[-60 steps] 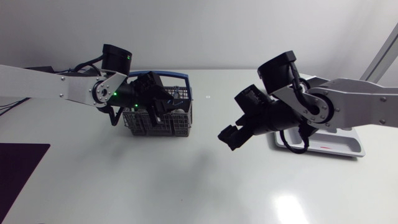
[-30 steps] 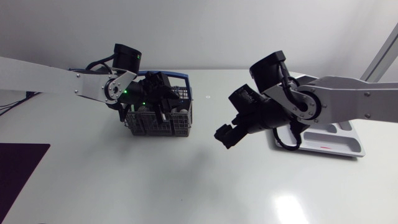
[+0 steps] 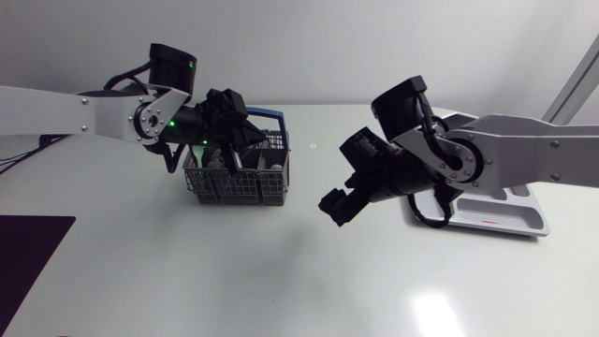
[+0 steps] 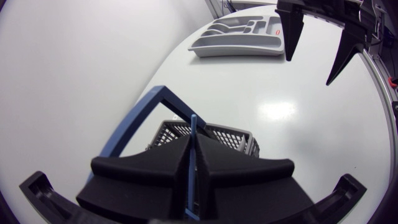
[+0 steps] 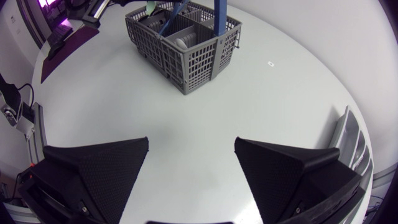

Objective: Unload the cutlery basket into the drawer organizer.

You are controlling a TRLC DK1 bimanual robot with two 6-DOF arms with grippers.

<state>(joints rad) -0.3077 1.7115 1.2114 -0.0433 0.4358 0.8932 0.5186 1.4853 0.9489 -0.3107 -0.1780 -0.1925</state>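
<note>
The grey cutlery basket (image 3: 239, 183) with its blue carrying handle (image 4: 144, 123) stands left of the table's middle. My left gripper (image 3: 245, 140) is over the basket's top, shut on a thin blue cutlery piece (image 4: 193, 134) that stands upright between its fingers. The piece's lower end is hidden. My right gripper (image 3: 335, 208) hovers open over the bare table to the right of the basket (image 5: 186, 53), with nothing between its fingers. The pale drawer organizer (image 3: 513, 217) lies at the table's right side, partly under my right arm.
A dark mat (image 3: 28, 253) lies at the table's front left. The organizer (image 4: 239, 37) shows across the table from the basket in the left wrist view, with my right gripper (image 4: 314, 37) beside it. White table surface lies between basket and organizer.
My left gripper has closed on the blue piece in the basket and tilted up a little. My right arm has drifted slightly left towards the basket, still open.
</note>
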